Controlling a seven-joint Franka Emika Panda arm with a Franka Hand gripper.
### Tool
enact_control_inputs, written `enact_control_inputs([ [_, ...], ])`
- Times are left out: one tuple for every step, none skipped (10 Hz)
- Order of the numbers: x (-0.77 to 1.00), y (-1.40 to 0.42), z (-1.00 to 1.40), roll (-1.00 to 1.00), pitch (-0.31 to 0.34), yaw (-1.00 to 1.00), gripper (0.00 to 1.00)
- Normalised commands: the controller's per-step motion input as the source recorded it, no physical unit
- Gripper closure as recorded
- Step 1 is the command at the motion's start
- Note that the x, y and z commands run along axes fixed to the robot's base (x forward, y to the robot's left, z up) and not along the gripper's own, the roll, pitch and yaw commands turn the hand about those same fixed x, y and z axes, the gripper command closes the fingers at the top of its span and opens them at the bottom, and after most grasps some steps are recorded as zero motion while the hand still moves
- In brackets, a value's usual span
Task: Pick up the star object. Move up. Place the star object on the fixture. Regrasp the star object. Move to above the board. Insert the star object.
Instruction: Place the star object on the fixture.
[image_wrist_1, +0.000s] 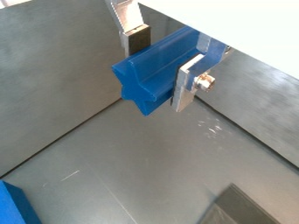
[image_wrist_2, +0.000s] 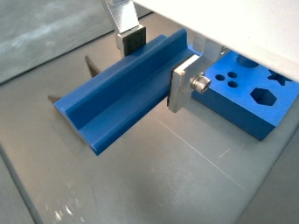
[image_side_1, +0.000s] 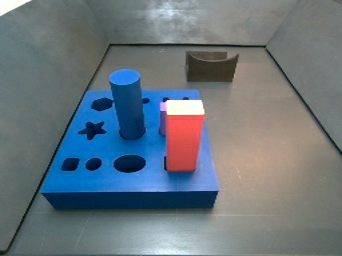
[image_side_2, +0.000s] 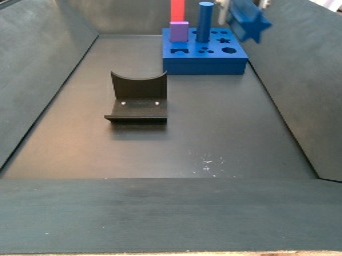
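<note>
My gripper (image_wrist_1: 162, 66) is shut on the star object (image_wrist_1: 146, 79), a slim blue peg with a star-shaped end. In both wrist views the silver fingers clamp its ridged sides, and the peg (image_wrist_2: 111, 109) hangs clear of the grey floor. In a side view it (image_side_2: 250, 20) floats high at the far right, beside the board (image_side_2: 201, 62). The board (image_side_1: 80, 180) is a flat blue block with a star hole, round holes and other holes, and it (image_wrist_2: 251, 96) also lies just beyond the fingers. The dark fixture (image_side_1: 211, 65) with a U-notch stands apart on the floor (image_side_2: 136, 98).
A thick blue cylinder (image_side_1: 127, 100) and a red white-topped block (image_side_1: 183, 135) stand upright in the board. Grey walls (image_side_2: 34, 90) slope up around the floor on all sides. The gripper does not show in the side view that faces the board.
</note>
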Motion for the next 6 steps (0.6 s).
enact_control_inputs([
  [1.0,-0.03,0.17,0.04,0.171,-0.27,1.0],
  [1.0,-0.02,0.14,0.02,0.171,-0.13,1.0],
  [1.0,-0.02,0.13,0.01,0.166,-0.09,1.0],
  [1.0,-0.01,0.11,0.0,0.163,-0.05,1.0],
  [1.0,-0.01,0.1,-0.02,0.161,-0.03,1.0],
  [1.0,-0.01,0.09,-0.03,0.163,-0.02,1.0],
])
